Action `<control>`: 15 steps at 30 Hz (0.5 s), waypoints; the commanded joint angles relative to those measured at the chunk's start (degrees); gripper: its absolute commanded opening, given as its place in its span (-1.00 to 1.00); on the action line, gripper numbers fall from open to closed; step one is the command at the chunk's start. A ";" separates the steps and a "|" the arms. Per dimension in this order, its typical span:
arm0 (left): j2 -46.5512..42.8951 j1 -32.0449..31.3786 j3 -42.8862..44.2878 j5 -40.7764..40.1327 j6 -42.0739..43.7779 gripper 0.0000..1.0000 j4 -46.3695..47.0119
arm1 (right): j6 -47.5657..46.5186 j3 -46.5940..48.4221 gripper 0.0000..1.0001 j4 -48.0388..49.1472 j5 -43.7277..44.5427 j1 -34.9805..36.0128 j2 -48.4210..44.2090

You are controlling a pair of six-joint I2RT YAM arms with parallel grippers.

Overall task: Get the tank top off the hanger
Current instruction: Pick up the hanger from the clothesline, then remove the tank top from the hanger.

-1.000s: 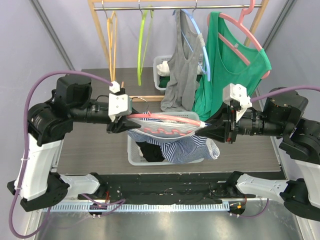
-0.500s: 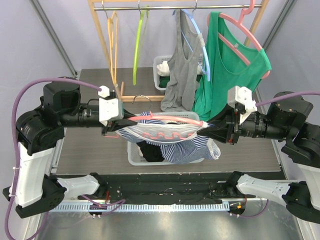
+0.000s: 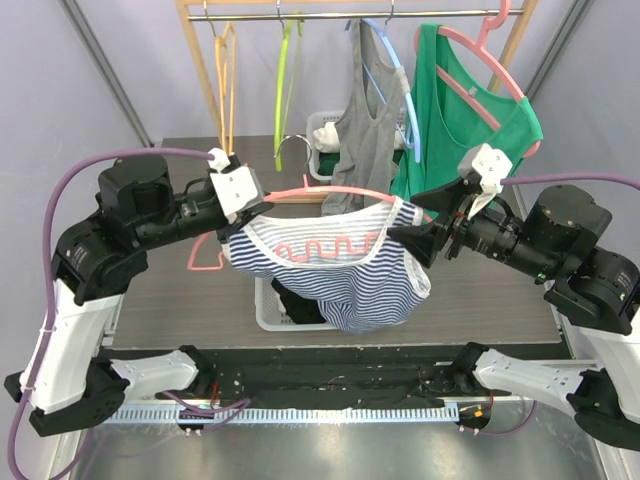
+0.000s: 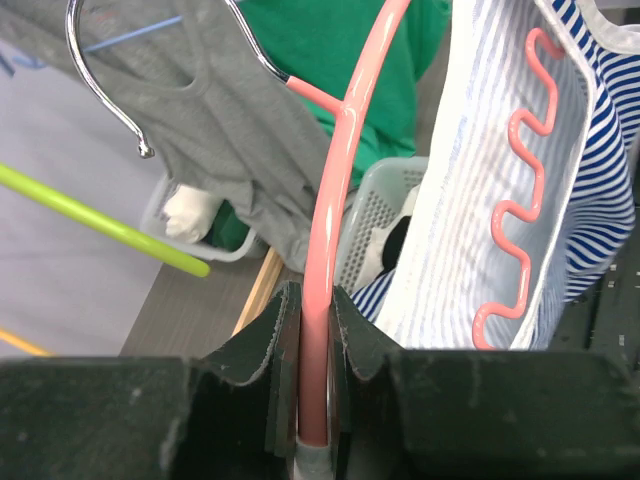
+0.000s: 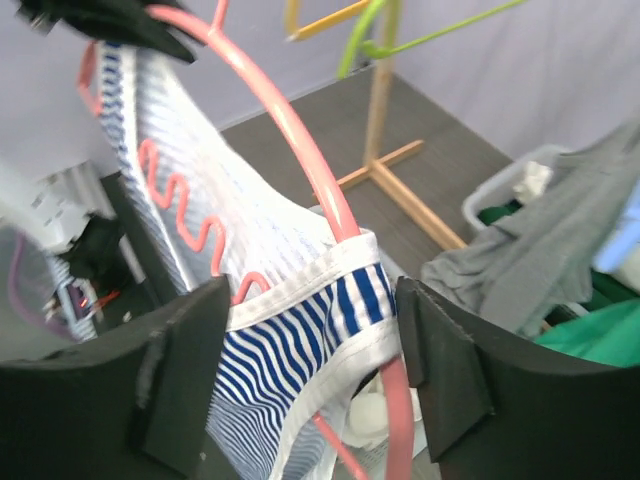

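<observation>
A blue-and-white striped tank top (image 3: 350, 270) hangs on a pink hanger (image 3: 320, 192) held in the air above a white basket. My left gripper (image 3: 243, 205) is shut on the hanger's left arm; in the left wrist view the pink bar (image 4: 330, 200) runs straight between the closed fingers (image 4: 283, 320). My right gripper (image 3: 415, 235) is at the hanger's right end and stands open. In the right wrist view the top's striped shoulder strap (image 5: 330, 295) and the pink bar (image 5: 290, 130) lie between the spread fingers, touching neither.
Behind stands a wooden rack (image 3: 205, 70) with an orange hanger (image 3: 222, 90), a lime hanger (image 3: 285, 85), a grey top on a blue hanger (image 3: 365, 140) and a green top on a pink hanger (image 3: 465, 110). A white basket (image 3: 268, 305) of clothes sits under the striped top.
The right gripper has opened and let go of the strap end. The left arm has lifted and tilted the hanger upward, and the striped top now hangs lower.
</observation>
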 commanded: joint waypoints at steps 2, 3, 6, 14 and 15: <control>-0.72 -0.46 -1.63 -9.74 2.38 -1.00 8.84 | 4.63 -1.22 0.62 10.19 14.73 -0.12 -3.75; -0.90 -0.46 -2.07 -10.18 2.56 -1.00 8.93 | 5.15 -1.48 0.62 10.72 15.26 -0.12 -4.27; -1.51 -0.64 -3.65 -10.97 4.14 -1.00 10.25 | 8.93 -2.80 0.59 11.95 13.70 -0.12 -5.68; -2.04 -0.73 -3.66 -12.12 7.48 -1.00 12.71 | 22.02 -17.03 0.42 21.70 12.45 -0.03 -8.76; -2.13 -0.73 -3.66 -12.20 7.83 -1.00 12.80 | 24.47 -19.04 0.42 22.41 12.98 -0.12 -8.76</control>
